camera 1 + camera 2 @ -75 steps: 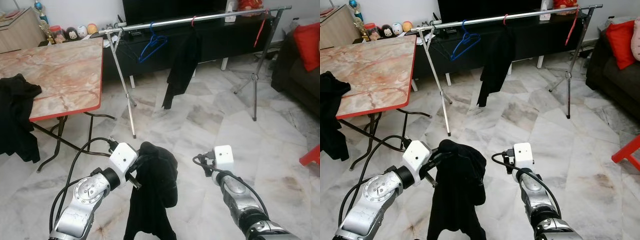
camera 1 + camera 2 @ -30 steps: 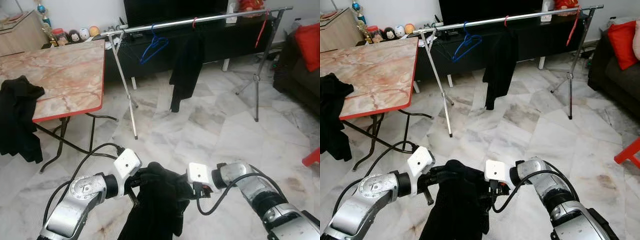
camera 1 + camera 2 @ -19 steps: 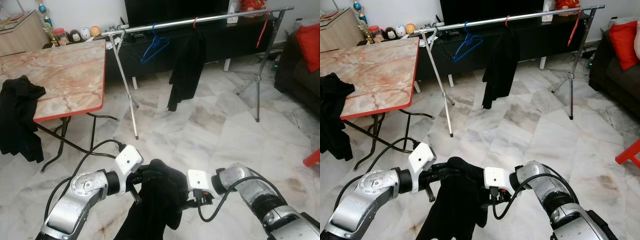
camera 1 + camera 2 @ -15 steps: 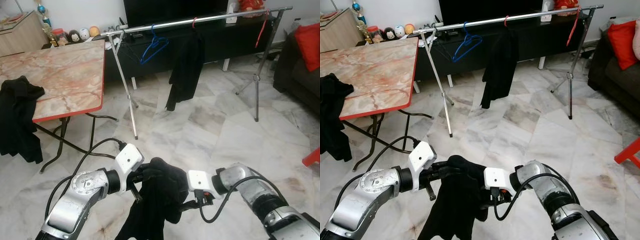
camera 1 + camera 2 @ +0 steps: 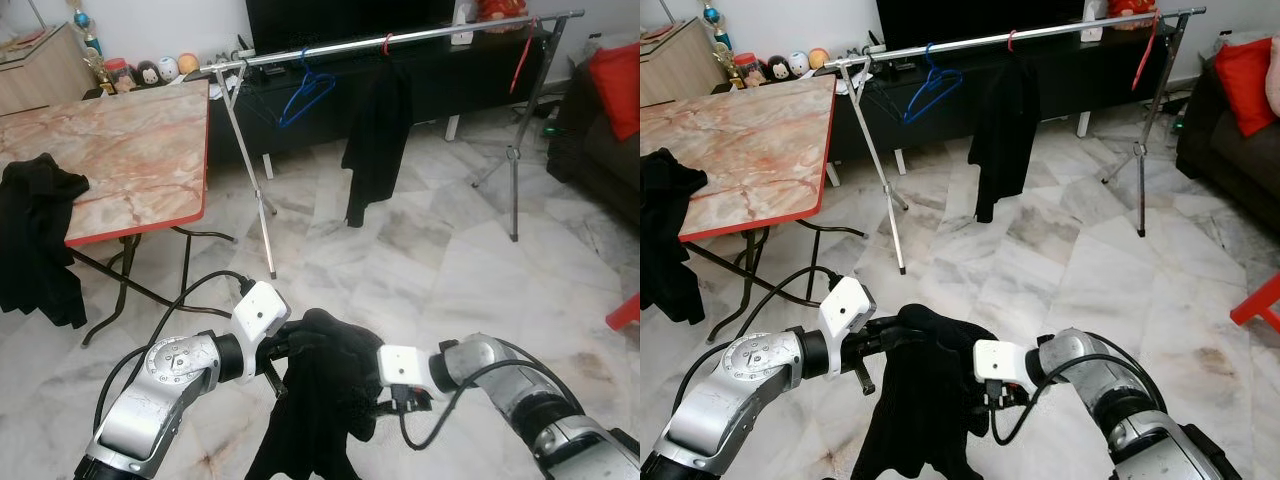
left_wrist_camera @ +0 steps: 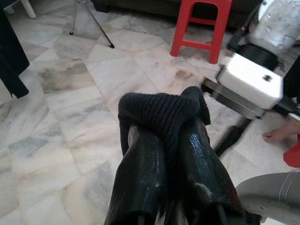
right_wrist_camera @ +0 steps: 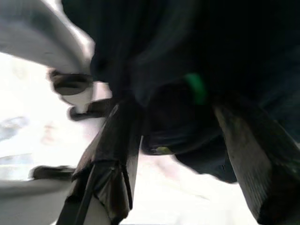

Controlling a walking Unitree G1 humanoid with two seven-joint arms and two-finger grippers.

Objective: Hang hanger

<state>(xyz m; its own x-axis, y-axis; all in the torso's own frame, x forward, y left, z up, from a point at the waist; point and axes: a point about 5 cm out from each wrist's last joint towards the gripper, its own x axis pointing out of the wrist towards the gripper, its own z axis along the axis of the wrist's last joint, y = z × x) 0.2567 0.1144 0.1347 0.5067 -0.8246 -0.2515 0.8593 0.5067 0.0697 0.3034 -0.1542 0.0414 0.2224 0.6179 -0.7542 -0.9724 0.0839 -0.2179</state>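
1. The left gripper (image 6: 166,140) is closed on a black garment (image 5: 325,400), its two fingers (image 6: 140,173) pinching a bunched fold of the knit cloth; the rest of the cloth hangs down toward the marble floor (image 5: 450,260) at the near middle of the scene.
2. The right gripper (image 7: 183,140) reaches in from the right, its fingers (image 7: 117,140) spread apart on either side of the same dark cloth, not closed on it.
3. A small green spot shows in the cloth between those fingers; the pictures do not show whether it belongs to a hanger.
4. At the far side stands a metal clothes rail (image 5: 400,40).
5. On the rail hang a blue hanger (image 5: 305,90), a black garment on a red hanger (image 5: 375,130), and another red hanger (image 5: 520,60) toward the right end.
6. At the left is a marble-topped table (image 5: 110,150) with red edging; a dark garment (image 5: 35,240) is draped over its near left edge.
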